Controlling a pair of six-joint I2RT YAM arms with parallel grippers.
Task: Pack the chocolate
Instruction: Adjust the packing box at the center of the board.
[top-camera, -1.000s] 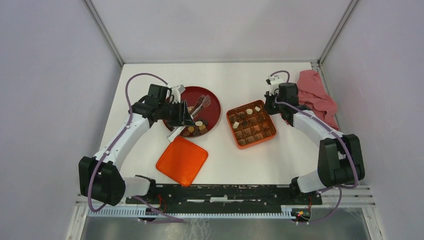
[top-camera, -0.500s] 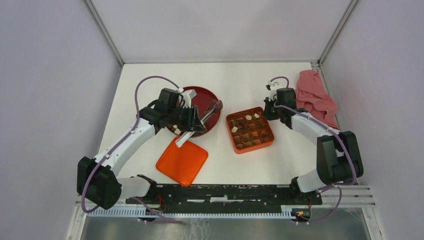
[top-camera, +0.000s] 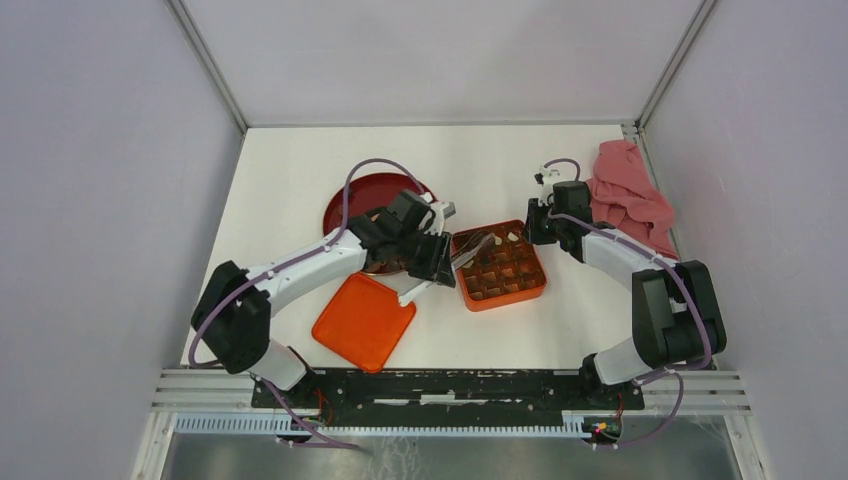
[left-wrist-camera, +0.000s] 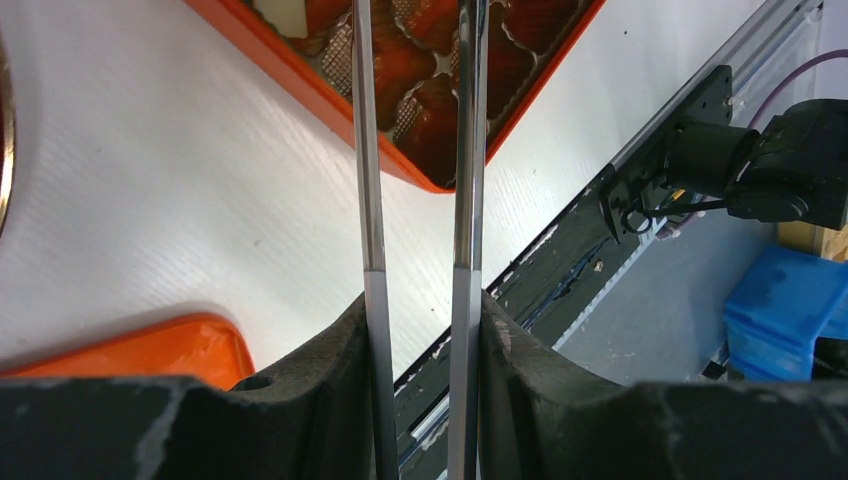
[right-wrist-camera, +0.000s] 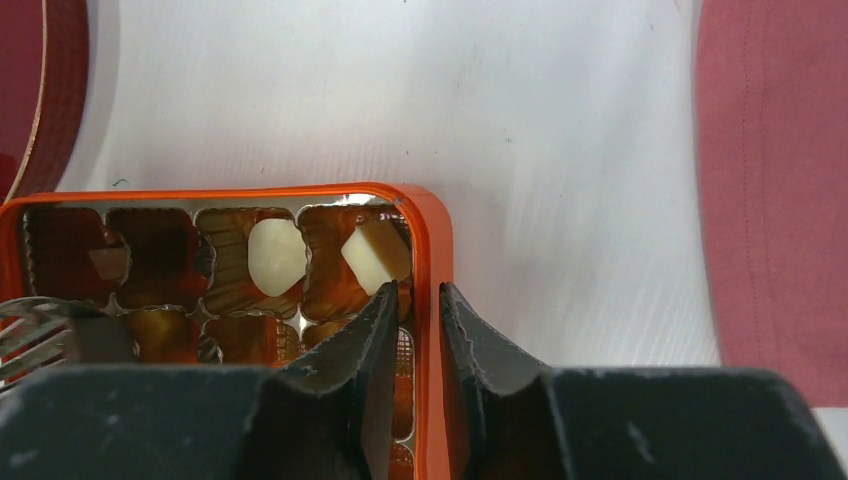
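Top external view: the left arm reaches across the table (top-camera: 300, 160) from the plate (top-camera: 355, 190) side, and its end effector (top-camera: 437, 258) sits just left of the box (top-camera: 503, 298). It is clamped on a pair of metal tongs (top-camera: 470, 250), whose tips lie over the left part of the box. The lid (top-camera: 363, 322) lies flat on the table near the arms, apart from the box. A pink cloth (top-camera: 628, 190) is bunched at the far right edge. The right end effector (top-camera: 532, 228) is at the far right corner of the box.

Left wrist view: both fingers (left-wrist-camera: 335, 345) press on the two tong blades, which run up over the box's near wall. The tips are out of frame, so I cannot tell whether they hold anything.

Right wrist view: the end effector stands narrow, astride the box's right wall, with one finger (right-wrist-camera: 380, 330) inside the corner cell and the other outside. I cannot tell whether they pinch the wall. The chocolate (right-wrist-camera: 275, 255) is in the box: one cream-white piece sits in the second cell from the corner, another tilts in the corner cell beside the inner finger, and brown pieces show in cells further left. The tong tips appear at the left edge, over the box.
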